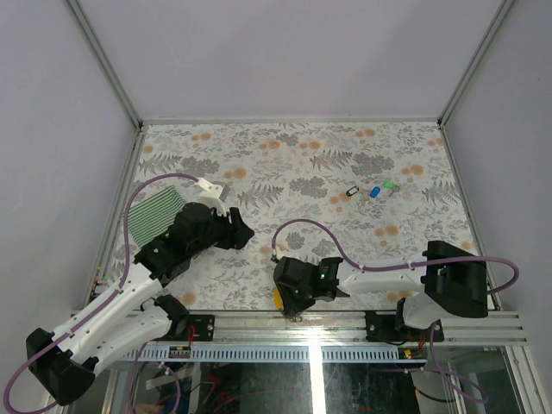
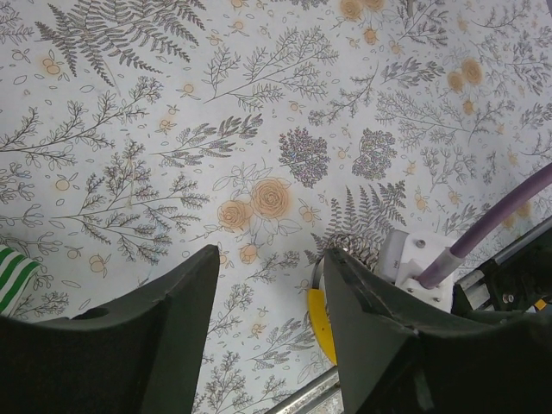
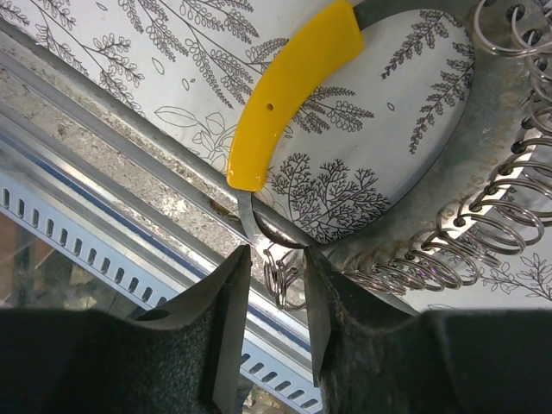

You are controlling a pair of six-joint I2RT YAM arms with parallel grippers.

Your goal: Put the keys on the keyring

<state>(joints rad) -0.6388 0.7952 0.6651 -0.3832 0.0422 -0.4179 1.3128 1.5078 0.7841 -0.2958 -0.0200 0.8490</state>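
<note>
While my left claw [image 2: 272,259] hangs spread over the table [image 1: 259,155], my right claw [image 3: 276,259] straddles the keyring [image 3: 487,147] beside its yellow tag [image 3: 289,95] at the table's near edge. Can't tell if it's actually pinching. Keys [image 1: 374,192] lie well apart, far right.

Pale walls [image 1: 276,52] enclose a table [image 1: 285,164] with fern-and-flower print, an aluminium rail [image 1: 345,323] along its near edge.

Left arm [image 1: 112,315]: reaches from the near-left base toward the far right.
Left hand [image 2: 272,259]: fingers wide apart.
Right arm [image 1: 388,278]: folded leftward along the near side.
Right hand [image 3: 276,259]: angled down, fingers narrowly apart; grip unclear.
</note>
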